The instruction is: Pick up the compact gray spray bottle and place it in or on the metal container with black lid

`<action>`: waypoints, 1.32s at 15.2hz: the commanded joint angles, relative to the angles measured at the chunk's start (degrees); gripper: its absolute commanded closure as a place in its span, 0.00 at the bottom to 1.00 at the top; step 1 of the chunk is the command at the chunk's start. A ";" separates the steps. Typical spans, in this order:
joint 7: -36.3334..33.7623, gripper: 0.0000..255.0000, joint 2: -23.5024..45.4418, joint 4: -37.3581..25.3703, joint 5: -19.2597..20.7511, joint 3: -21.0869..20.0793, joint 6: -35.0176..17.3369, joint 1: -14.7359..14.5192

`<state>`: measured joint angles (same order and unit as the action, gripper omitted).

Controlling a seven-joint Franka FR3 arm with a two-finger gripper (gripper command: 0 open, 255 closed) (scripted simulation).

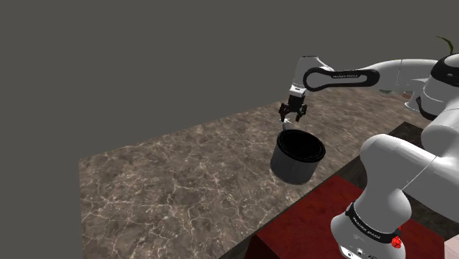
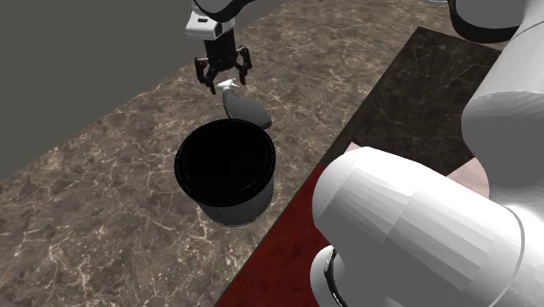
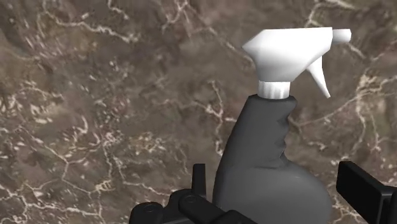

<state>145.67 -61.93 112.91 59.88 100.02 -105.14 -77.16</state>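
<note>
The spray bottle (image 2: 247,110) has a dark grey body and a white trigger head (image 3: 286,54). It lies on its side on the brown marble counter (image 1: 184,184), just behind the container. My gripper (image 2: 223,77) hangs right above the bottle's head end, open. In the wrist view the bottle's body (image 3: 267,146) sits between the two black fingers (image 3: 199,178), which stand apart and do not clasp it. The container (image 2: 240,205) is a dark grey round pot with a black lid on it. In the shoulder view the gripper (image 1: 293,112) hovers just behind the pot (image 1: 294,165).
The counter drops off at its front edge in the shoulder view. A dark red surface (image 1: 309,221) adjoins the counter by the stand, beside a darker marble slab (image 2: 418,96). A plain grey wall (image 1: 147,59) rises behind the counter.
</note>
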 commanded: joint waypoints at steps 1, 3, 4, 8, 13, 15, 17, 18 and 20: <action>0.52 0.00 -0.37 0.29 1.13 0.74 -0.75 -0.51; 0.19 0.00 -0.88 0.64 1.99 1.75 -1.64 -0.80; 0.03 0.00 -1.15 0.80 2.43 2.27 -2.08 -0.95; -0.39 0.00 -1.85 1.15 3.57 3.60 -3.20 -1.36; -0.39 0.00 -1.85 1.15 3.57 3.60 -3.19 -1.36; -0.39 1.00 -1.84 1.14 3.56 3.59 -3.18 -1.36; -0.39 1.00 -1.84 1.14 3.56 3.59 -3.18 -1.36; -0.39 1.00 -1.84 1.14 3.56 3.59 -3.18 -1.36; -0.39 1.00 -1.84 1.14 3.56 3.59 -3.18 -1.36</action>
<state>145.28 -63.77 114.04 63.44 103.61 -108.33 -78.52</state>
